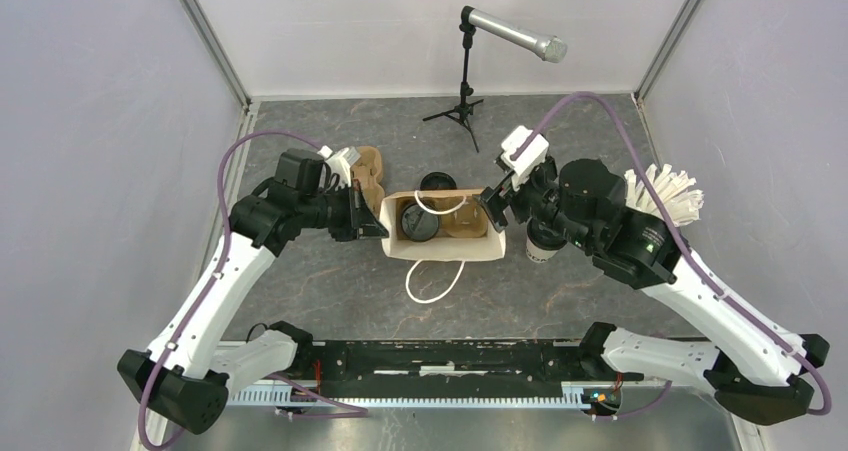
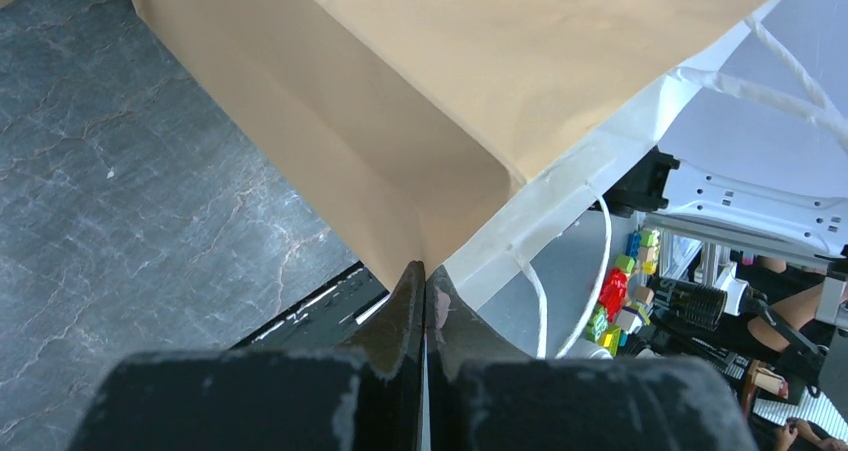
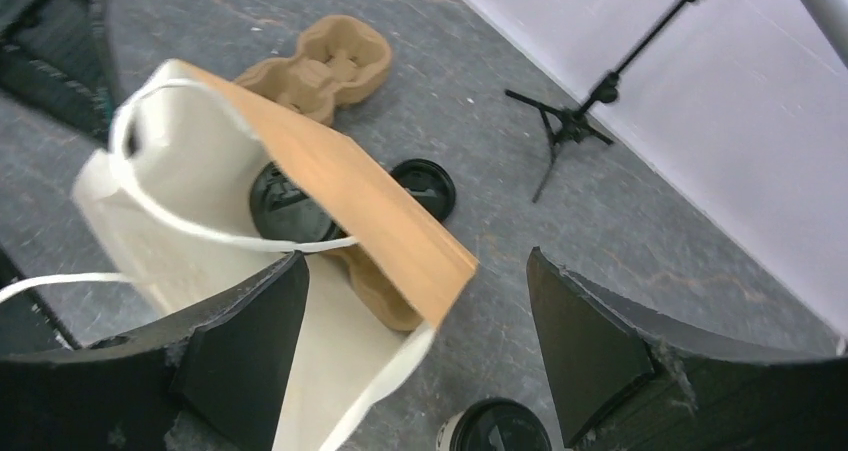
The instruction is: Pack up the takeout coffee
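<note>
Packing looked part done: the paper bag [image 1: 445,249] stood open on the worktop [image 1: 330,281] between the two arms. The left pincer [image 2: 425,281] was pressed together on the bag's corner edge, apparently to hold the mouth open and stop the bag from sliding. The right pincer [image 3: 415,261] hung spread wide at the opposite end, gripping nothing, with the brown rim below its jaws. Just ahead of and below that pincer, inside the bag, sat one lidded cup [image 3: 290,199] beside a brown carrier [image 3: 375,289], so that cup looked packed. A second lidded cup [image 3: 495,431] stood on the worktop just behind and beneath the right pincer, outside the bag, probably next to go in. A spare carrier [image 3: 320,66] lay by the bag's far left corner, and a black lid [image 3: 425,186] lay just past its far side.
</note>
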Robot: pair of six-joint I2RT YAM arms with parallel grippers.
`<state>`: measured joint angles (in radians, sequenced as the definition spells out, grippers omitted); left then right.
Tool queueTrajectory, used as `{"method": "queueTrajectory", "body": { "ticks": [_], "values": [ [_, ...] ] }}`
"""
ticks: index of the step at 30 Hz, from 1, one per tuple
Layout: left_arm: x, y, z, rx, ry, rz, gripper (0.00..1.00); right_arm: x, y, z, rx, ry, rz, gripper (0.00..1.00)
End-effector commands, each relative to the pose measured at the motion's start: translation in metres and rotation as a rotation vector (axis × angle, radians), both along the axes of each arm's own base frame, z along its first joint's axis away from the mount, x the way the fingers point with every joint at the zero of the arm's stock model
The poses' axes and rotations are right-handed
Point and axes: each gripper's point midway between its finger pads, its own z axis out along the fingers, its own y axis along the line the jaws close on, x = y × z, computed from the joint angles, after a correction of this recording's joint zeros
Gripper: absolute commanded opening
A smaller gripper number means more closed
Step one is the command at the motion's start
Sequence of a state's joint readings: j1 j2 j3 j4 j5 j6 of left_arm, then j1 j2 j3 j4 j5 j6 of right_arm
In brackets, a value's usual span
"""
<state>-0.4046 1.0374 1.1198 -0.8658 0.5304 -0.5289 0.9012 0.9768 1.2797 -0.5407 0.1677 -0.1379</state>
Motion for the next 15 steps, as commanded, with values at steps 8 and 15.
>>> {"method": "queueTrajectory", "body": {
  "ticks": [8,15],
  "values": [
    [-0.009,0.007,0.021,-0.005,-0.066,-0.041,0.02,0.056,-0.074,-0.004,-0.013,0.188,-0.508,0.89],
    [-0.009,0.007,0.026,-0.014,-0.087,-0.037,0.02,0.068,-0.103,-0.071,-0.042,0.417,-0.527,0.93]
  ]
}}
